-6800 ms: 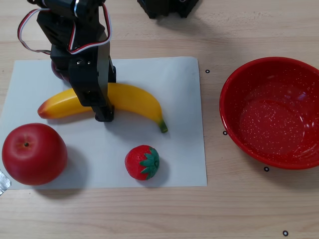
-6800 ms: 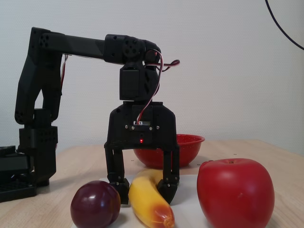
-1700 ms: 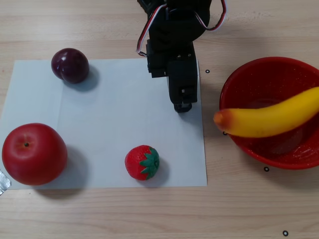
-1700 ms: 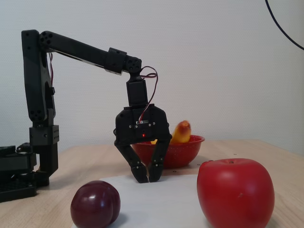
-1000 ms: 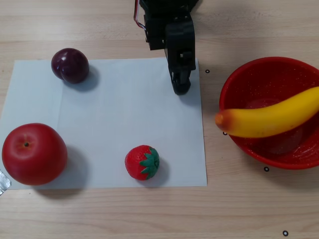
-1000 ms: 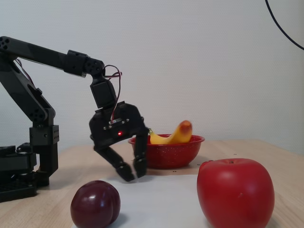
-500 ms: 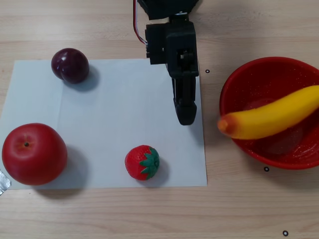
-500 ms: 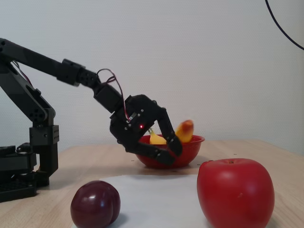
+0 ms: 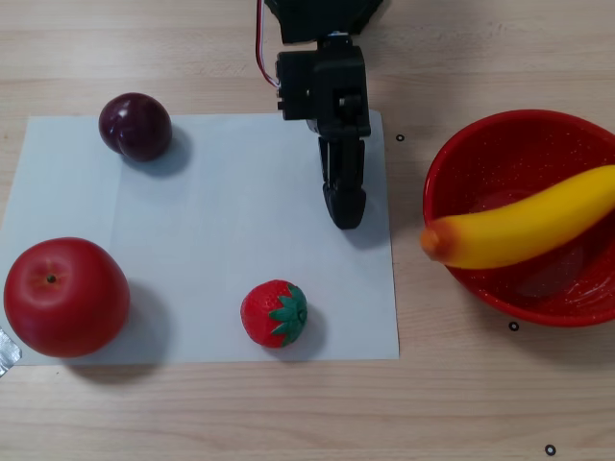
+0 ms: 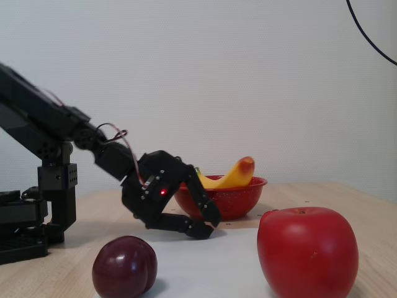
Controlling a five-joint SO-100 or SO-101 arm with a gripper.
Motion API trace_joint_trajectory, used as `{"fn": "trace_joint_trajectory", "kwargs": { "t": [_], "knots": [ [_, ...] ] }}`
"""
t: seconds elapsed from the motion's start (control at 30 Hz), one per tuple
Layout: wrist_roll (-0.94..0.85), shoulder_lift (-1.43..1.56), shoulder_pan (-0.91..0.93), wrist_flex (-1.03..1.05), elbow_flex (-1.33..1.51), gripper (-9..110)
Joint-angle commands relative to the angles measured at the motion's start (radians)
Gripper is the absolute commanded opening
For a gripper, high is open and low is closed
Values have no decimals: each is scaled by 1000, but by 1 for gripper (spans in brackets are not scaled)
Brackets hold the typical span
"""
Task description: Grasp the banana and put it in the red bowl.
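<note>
The banana (image 9: 528, 227) lies across the red bowl (image 9: 444, 182) at the right of the other view, its orange-red tip jutting over the bowl's left rim. In the fixed view the banana (image 10: 228, 177) sticks up out of the red bowl (image 10: 239, 200) behind the arm. My gripper (image 9: 346, 213) hangs low over the right edge of the white paper, left of the bowl and apart from the banana. Its fingertips meet with nothing between them, and in the fixed view the gripper (image 10: 209, 226) points down and forward, just above the paper.
On the white paper sheet (image 9: 202, 221) sit a dark plum (image 9: 135, 126) at the back left, a red apple (image 9: 65, 297) at the front left and a strawberry (image 9: 274, 313) at the front middle. The arm base (image 10: 37, 217) stands at the left of the fixed view.
The arm has folded down, bringing the empty gripper lower and slightly back over the paper's right edge. The banana has stayed across the bowl.
</note>
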Motion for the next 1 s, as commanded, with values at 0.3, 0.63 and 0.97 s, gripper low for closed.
{"fn": "trace_joint_trajectory", "kwargs": {
  "t": [0.3,0.63,0.97],
  "knots": [
    [-49,767,9,388,25,0],
    [-147,767,6,864,26,0],
    [-175,767,8,1147,26,0]
  ]
}}
